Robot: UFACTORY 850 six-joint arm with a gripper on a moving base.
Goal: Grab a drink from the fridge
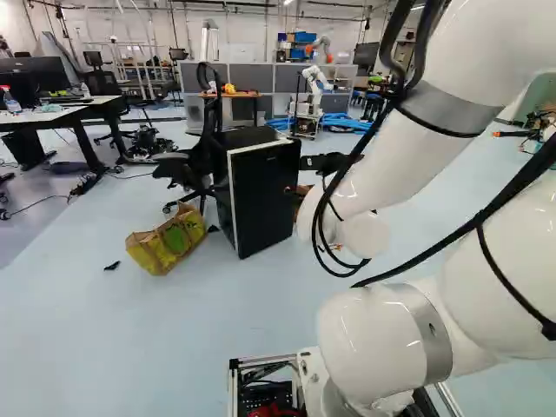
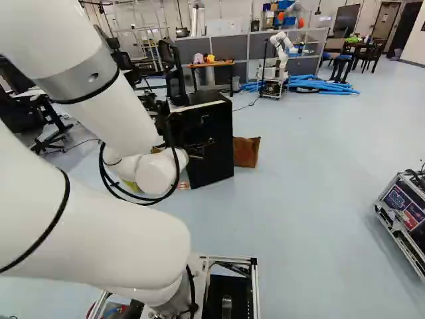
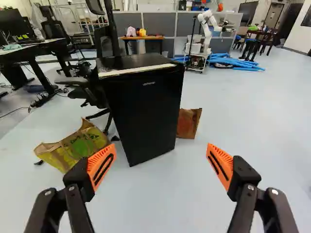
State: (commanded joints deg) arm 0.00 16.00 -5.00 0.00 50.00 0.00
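- Gripper (image 1: 323,162): jaws wide apart, orange pads (image 3: 102,166) either side, per wrist view.
- Fridge (image 3: 143,107): blk, upright on flr, approx. 12 o'clock of gripper, not touching; dr. appears closed; wht strip along top frt edge.
- Yellow bag (image 3: 77,145): on flr, 10–11 o'clock.
- Brown bag (image 3: 188,123): just beside fridge, approx. 1 o'clock.
- Chair (image 3: 87,92): nr fridge, 11 o'clock.
- Another robot (image 3: 208,31): well beyond, 1 o'clock.

Your base views look ahead and down from behind the arm (image 1: 408,148), left and right. Your wrist view faces the fridge (image 3: 142,114) closer, shared upper middle in both base views.
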